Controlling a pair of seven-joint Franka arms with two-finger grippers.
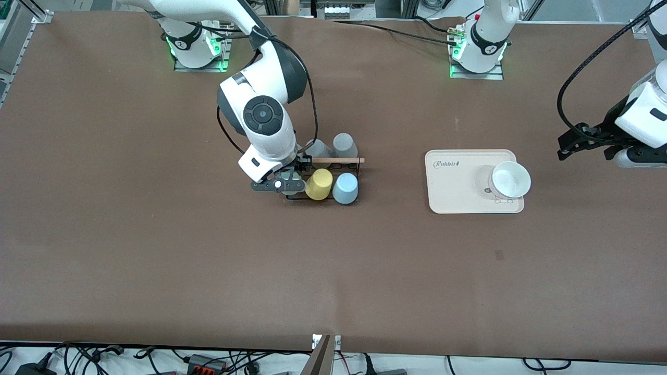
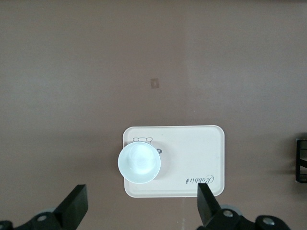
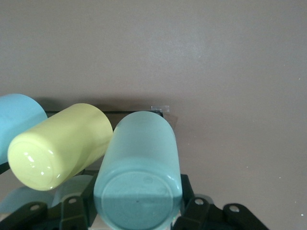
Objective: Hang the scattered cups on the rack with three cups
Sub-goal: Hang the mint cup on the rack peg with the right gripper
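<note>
A brown surface [image 1: 156, 250] carried the whole scene, with the two arm bases along its top edge in the front view. Toward the right arm's end stood the black wire rack [image 1: 333, 165], its light wooden rod running along the top. Two grey cups [image 1: 344, 145] hung on the rack's row farther from the front camera. On the nearer row sat the yellow cup [image 1: 319, 184] and, beside it toward the left arm's end, the light blue cup [image 1: 345, 188], both bottom up and tilted.

The right gripper [image 1: 285, 183] was at the rack's end next to the yellow cup, clamped on the sage green cup [image 3: 139, 172]. In the right wrist view that cup lay bottom toward the camera, between the gripper's fingers [image 3: 196, 211], touching the yellow cup's side; whether it sat on a peg could not be told.

Toward the left arm's end lay a cream tray [image 1: 453, 192] holding an upright white cup [image 1: 510, 179]. The left gripper [image 2: 141, 211] waited in the air over the surface beside the tray, its fingers wide apart and empty.
</note>
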